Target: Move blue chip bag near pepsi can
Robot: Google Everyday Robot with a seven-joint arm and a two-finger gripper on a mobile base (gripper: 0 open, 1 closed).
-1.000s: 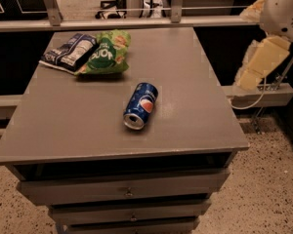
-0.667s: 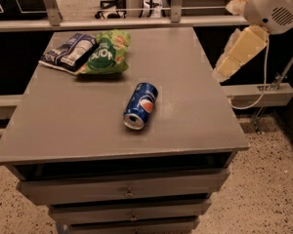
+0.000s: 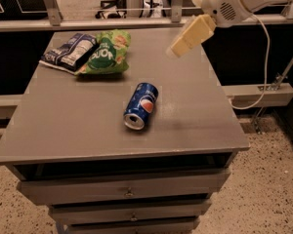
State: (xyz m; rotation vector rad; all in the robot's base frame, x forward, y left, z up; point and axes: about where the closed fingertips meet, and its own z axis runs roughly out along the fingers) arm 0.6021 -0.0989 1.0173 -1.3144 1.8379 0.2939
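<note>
The blue chip bag lies flat at the table's far left corner, dark navy with white panels. A bright green chip bag lies against its right side. The pepsi can lies on its side near the middle of the grey table, its open end toward the front edge. My gripper hangs in the air above the table's far right part, on a white arm coming in from the upper right. It is well to the right of both bags and beyond the can, touching nothing.
The table is a grey cabinet with drawers below its front edge. A metal railing runs behind the table. A white cable hangs from the arm at the right. Speckled floor lies to the right.
The arm and gripper have swung leftward from beyond the table's right edge to above its far right part. The can and both bags have not moved.
</note>
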